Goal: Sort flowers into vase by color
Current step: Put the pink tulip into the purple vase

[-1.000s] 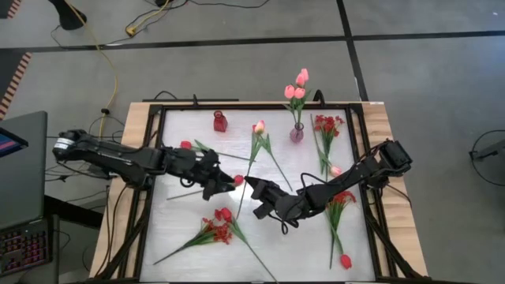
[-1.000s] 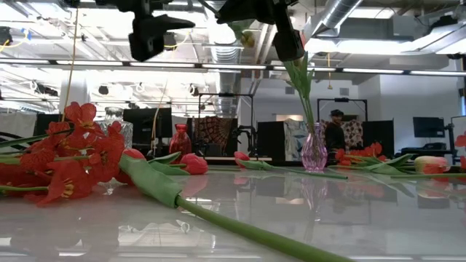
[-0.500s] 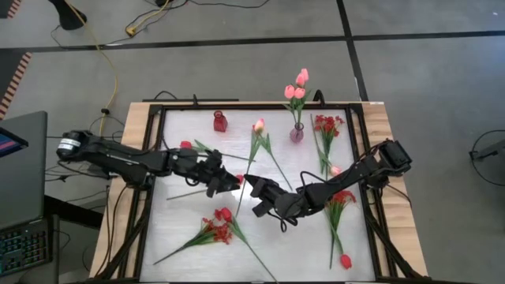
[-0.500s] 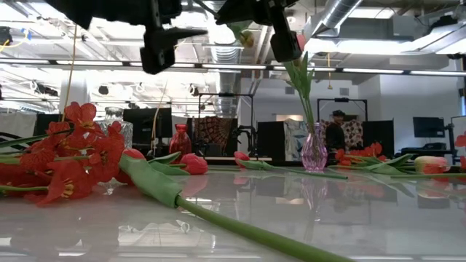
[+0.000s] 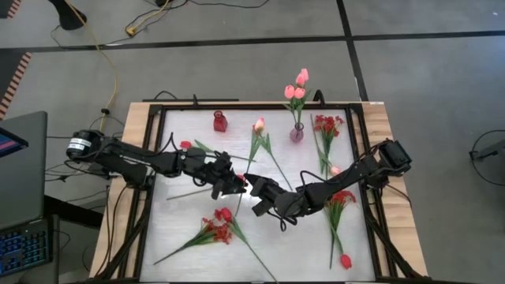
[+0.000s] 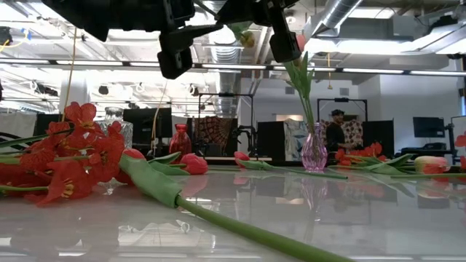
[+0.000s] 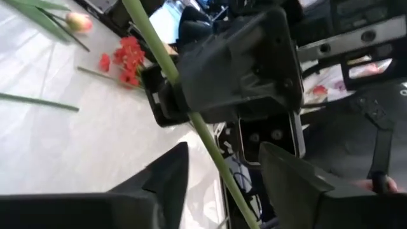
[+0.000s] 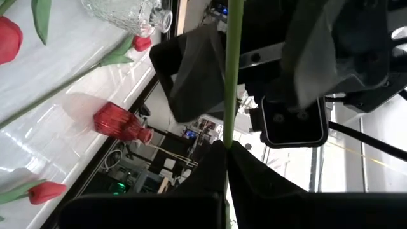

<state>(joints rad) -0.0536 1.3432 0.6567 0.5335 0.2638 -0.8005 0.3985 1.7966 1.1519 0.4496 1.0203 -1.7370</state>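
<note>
My right gripper (image 5: 251,184) hovers over the table's middle, shut on the green stem (image 7: 191,117) of a flower. In the high view this stem seems to lead to a pink tulip head (image 5: 259,126). My left gripper (image 7: 224,147) is open and faces the right one. Its two fingers stand on either side of the same stem, a little farther along it, and a gap shows on both sides. In the low view both grippers (image 6: 175,62) (image 6: 282,47) hang high above the table. A red tulip head (image 5: 239,180) lies on the table under them. My right gripper pinches the green stem (image 8: 229,127) between its two fingertips. The fingers come in about level from the table's right and lie across the stem. The stem runs on past the fingers, roughly level and lifted clear of the table.
At the far edge stand a red vase (image 5: 219,121) and a pink glass vase (image 5: 297,132) holding pink tulips. A clear glass vase (image 6: 113,120) stands at the far left. Red sprays (image 5: 221,229) (image 5: 327,125) and loose tulips (image 5: 186,144) (image 5: 345,260) lie about the table.
My left gripper has moved toward the table's right, to the right gripper, and has sunk and tipped downward. It now straddles the held stem. My right gripper and the flower have kept still.
</note>
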